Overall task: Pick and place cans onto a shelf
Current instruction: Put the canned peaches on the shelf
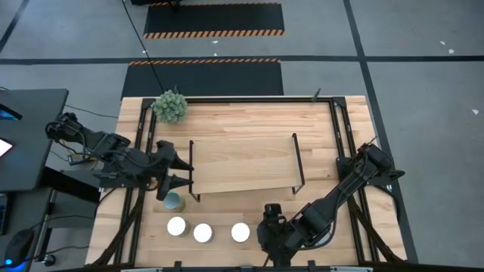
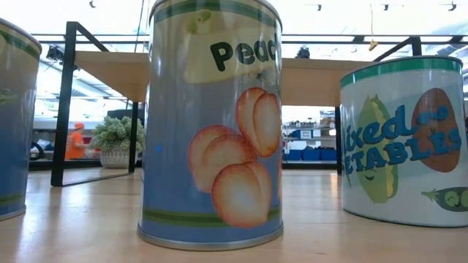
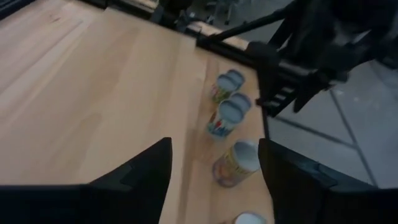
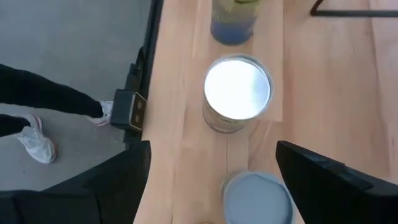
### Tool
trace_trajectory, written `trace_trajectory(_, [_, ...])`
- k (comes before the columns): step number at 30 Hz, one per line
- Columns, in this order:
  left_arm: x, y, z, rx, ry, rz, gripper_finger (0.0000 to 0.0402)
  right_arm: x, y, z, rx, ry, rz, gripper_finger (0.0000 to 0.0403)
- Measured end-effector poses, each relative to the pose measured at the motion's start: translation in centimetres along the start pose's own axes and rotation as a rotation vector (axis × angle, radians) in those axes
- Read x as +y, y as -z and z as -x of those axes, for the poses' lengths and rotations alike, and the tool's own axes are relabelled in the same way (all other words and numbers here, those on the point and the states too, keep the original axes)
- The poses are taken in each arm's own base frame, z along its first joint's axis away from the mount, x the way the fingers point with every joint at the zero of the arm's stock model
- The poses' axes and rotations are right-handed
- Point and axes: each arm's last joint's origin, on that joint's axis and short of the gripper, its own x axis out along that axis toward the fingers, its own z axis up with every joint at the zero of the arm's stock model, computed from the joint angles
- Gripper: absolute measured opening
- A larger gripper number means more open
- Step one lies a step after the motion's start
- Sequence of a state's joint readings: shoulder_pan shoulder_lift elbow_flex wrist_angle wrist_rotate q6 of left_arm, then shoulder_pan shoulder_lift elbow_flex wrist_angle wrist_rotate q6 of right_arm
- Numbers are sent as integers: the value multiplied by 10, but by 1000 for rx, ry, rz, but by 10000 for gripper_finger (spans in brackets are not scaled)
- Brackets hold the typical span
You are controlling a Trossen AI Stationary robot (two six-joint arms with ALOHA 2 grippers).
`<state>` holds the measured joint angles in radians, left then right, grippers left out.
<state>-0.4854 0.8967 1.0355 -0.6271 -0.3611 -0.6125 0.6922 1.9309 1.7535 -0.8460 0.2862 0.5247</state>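
Three white-topped cans (image 1: pixel 176 226) (image 1: pixel 202 233) (image 1: pixel 240 232) stand upright in a row near the table's near edge. A grey-blue-topped can (image 1: pixel 173 201) stands just behind the leftmost one. The shelf (image 1: pixel 242 165), a light-wood board on a black rod frame, stands mid-table with nothing on it. My left gripper (image 1: pixel 180 172) is open and empty at the shelf's left end, above and behind the grey-blue can. Its wrist view shows the can row (image 3: pixel 238 165). My right gripper (image 1: pixel 265 227) is open and empty just right of the row, with the nearest can (image 4: pixel 258 199) between and below its fingers.
A spiky green plant ball (image 1: pixel 170 106) sits at the table's far left corner. The low view is filled by a peach can (image 2: pixel 212 124) and a mixed-vegetables can (image 2: pixel 406 139). A person's legs (image 4: pixel 37 118) show beside the table's near edge.
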Motion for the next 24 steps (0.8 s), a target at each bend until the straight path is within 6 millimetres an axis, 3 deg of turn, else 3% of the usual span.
trace_trajectory(5, [3,4,0,43,-31,-24,253,-1,-6,-4,-59,-8,129,380])
trace_trajectory(16, [4,10,1,134,0,3,245,-26,-28,-46,-158,-12,154,400])
trace_trajectory(24, [2,12,1,199,87,54,245,-40,-50,-41,-256,-27,154,399])
